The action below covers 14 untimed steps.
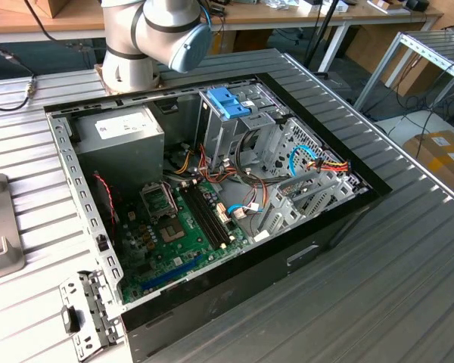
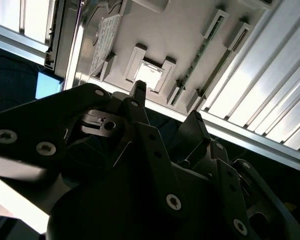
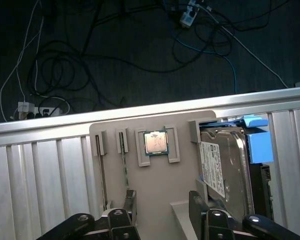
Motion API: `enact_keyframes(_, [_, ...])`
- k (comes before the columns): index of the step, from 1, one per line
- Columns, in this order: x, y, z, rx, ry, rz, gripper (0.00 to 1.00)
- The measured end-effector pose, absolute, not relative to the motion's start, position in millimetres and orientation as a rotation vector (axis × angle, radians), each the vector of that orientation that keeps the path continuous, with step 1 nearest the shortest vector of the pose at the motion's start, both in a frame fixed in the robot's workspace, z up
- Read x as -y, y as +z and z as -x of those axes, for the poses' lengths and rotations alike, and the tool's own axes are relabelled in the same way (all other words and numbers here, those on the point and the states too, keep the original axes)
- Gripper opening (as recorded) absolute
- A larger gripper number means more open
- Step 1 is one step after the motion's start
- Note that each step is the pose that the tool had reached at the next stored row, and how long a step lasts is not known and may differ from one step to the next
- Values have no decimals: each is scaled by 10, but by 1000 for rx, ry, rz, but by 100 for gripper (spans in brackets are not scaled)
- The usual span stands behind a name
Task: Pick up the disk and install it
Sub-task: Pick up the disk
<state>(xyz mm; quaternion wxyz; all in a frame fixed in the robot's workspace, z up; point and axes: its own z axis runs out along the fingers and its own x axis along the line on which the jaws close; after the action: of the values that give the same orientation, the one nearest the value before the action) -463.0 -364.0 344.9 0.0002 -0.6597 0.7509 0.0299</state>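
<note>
Ribbed alu table [image 1: 408,287], open PC case [image 1: 212,204] at centre, arm [image 1: 155,30] at 11 o'clock of it in the exterior view. I'm watching remotely. In the first wrist view, gripper [image 3: 162,196] hangs over a beige tray [image 3: 180,175], fingers spread, nothing between them. The disk [image 3: 227,165] stands on edge in that tray beside a CPU chip [image 3: 155,142], apart from the fingers.

this is a robotics lab set up for computer assembly. my grey jointed arm [image 1: 147,34] stands on a ribbed aluminium table [image 1: 408,249], where an open black desktop computer case [image 1: 234,299] bares its green motherboard [image 1: 174,227]. a pale moulded tray [image 3: 160,190] keeps a square processor chip [image 3: 155,142] and the silver-grey disk [image 3: 230,160] in blue rails. loose cables [image 3: 90,60] and a white power strip [image 3: 27,107] lie on the dark floor; a long wooden workbench [image 1: 287,17] stands behind.
</note>
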Motion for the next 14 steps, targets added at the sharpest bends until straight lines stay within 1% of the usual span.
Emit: enact_keyframes(14, [3596,3426,4642,-2358,96,2071,54])
